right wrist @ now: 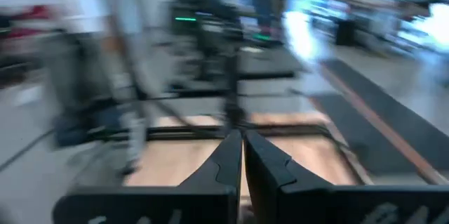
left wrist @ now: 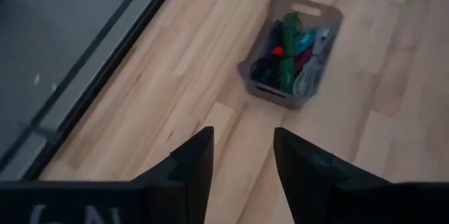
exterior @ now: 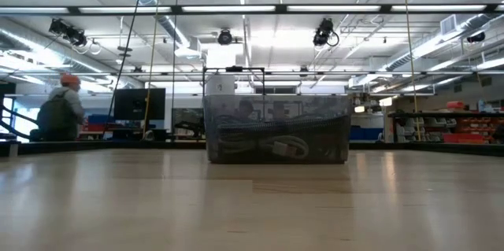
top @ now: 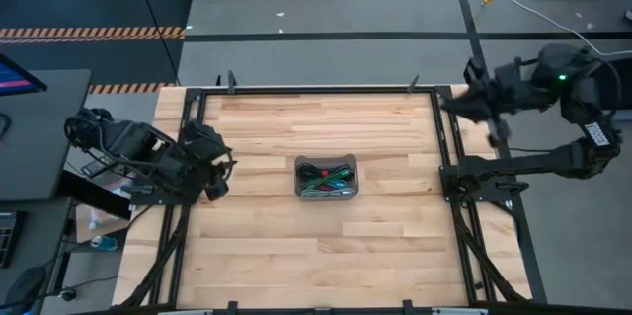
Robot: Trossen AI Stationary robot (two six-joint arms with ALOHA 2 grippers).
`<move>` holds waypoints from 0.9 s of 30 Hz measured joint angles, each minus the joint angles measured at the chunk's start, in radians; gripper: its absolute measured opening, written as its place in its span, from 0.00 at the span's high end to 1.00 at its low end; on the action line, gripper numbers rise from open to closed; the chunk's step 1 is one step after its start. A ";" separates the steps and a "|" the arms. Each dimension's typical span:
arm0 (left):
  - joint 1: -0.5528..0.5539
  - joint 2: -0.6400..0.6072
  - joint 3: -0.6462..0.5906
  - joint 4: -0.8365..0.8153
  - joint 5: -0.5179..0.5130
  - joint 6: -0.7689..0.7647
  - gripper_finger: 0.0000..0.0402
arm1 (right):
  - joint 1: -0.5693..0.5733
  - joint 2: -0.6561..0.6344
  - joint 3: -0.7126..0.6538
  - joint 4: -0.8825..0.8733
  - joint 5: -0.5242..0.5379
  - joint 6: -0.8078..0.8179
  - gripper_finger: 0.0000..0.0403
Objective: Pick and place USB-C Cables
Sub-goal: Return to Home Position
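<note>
Mid-table, seeing USB-C cables [top: 327, 179] heaped inside grey bin [top: 297, 177], long axes running roughly left-right. Holding left gripper [left wrist: 243, 134] over left edge of table [top: 395, 256], fingers apart, empty, cables lying to its right, nearer this arm. Holding right gripper [right wrist: 241, 136] at far right corner, fingers together, empty.

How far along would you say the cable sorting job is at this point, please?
Done, it seems: the USB-C cables lie bundled in the grey bin mid-table, and none shows loose on the table. In hand: nothing; the left gripper is open at the left edge, the right gripper shut and empty by the right edge. Left: probably nothing but parking.
</note>
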 joint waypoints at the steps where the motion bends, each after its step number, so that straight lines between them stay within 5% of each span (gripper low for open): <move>1: 0.000 -0.005 -0.008 0.026 0.000 0.042 0.61 | 0.000 -0.009 0.000 0.000 -0.067 -0.026 0.94; 7: -0.031 -0.089 -0.065 0.305 0.001 0.289 0.61 | 0.000 -0.050 0.000 -0.002 -0.328 -0.124 0.94; 11: -0.055 -0.185 -0.174 0.520 0.029 0.448 0.61 | 0.000 -0.076 0.000 -0.067 -0.353 -0.126 0.94; 17: -0.053 -0.337 -0.439 0.761 0.123 0.486 0.61 | 0.000 -0.108 0.000 -0.200 -0.359 -0.111 0.94; 23: -0.053 -0.485 -0.667 1.007 0.356 0.569 0.61 | 0.000 -0.150 -0.060 -0.200 -0.536 -0.109 0.94; 27: -0.053 -0.593 -0.830 1.204 0.508 0.623 0.61 | 0.000 -0.217 -0.193 -0.101 -0.559 -0.079 0.96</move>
